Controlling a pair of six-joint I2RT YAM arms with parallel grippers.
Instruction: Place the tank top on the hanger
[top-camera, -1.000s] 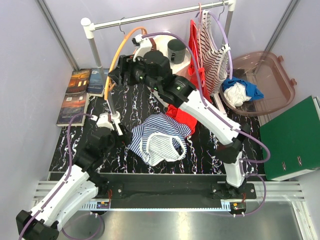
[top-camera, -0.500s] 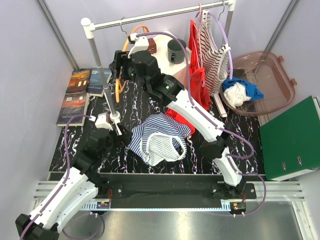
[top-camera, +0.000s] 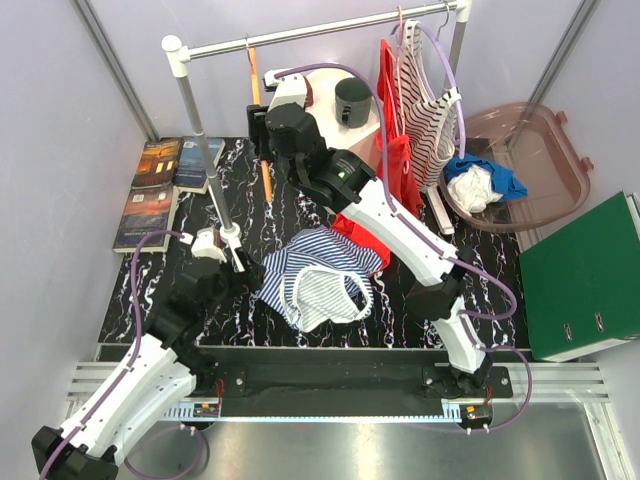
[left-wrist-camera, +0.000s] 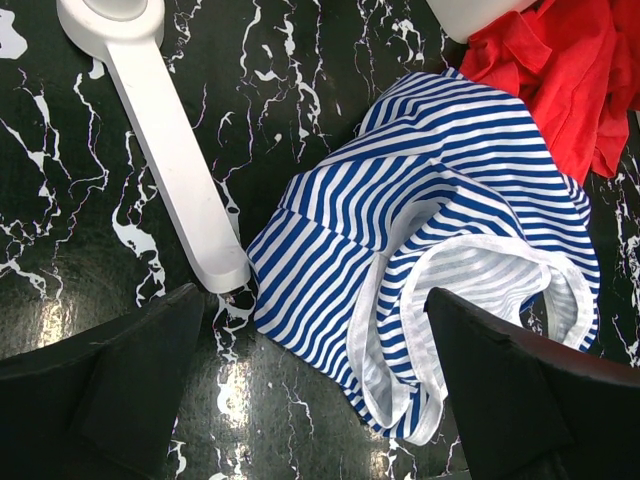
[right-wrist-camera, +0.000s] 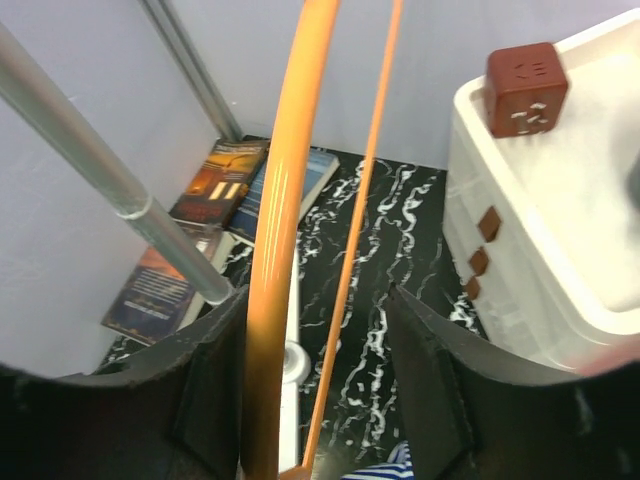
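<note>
The tank top (top-camera: 315, 280), blue-and-white striped, lies crumpled on the black marbled table. In the left wrist view it (left-wrist-camera: 430, 220) lies between and just beyond my open fingers. My left gripper (top-camera: 236, 272) (left-wrist-camera: 315, 300) is open and empty at its left edge. The orange hanger (top-camera: 265, 178) hangs edge-on from the metal rail (top-camera: 300, 32). My right gripper (top-camera: 262, 128) (right-wrist-camera: 315, 300) is open around the hanger (right-wrist-camera: 290, 230). The hanger's thick arm runs along the left finger and its thin bar (right-wrist-camera: 365, 230) crosses the gap. The hook is out of view.
The rack's post (top-camera: 195, 110) and white foot (left-wrist-camera: 160, 130) stand left of the tank top. A red garment (top-camera: 365, 235) lies behind it. A dark-red striped top (top-camera: 425, 100) hangs at right. Also present: white container (right-wrist-camera: 540, 230), books (top-camera: 160, 190), pink basket (top-camera: 545, 135), green folder (top-camera: 585, 275).
My right gripper has swung right and back toward the rail. The hanger has gone from tilted and broadside to hanging straight and edge-on. My left arm has barely moved.
</note>
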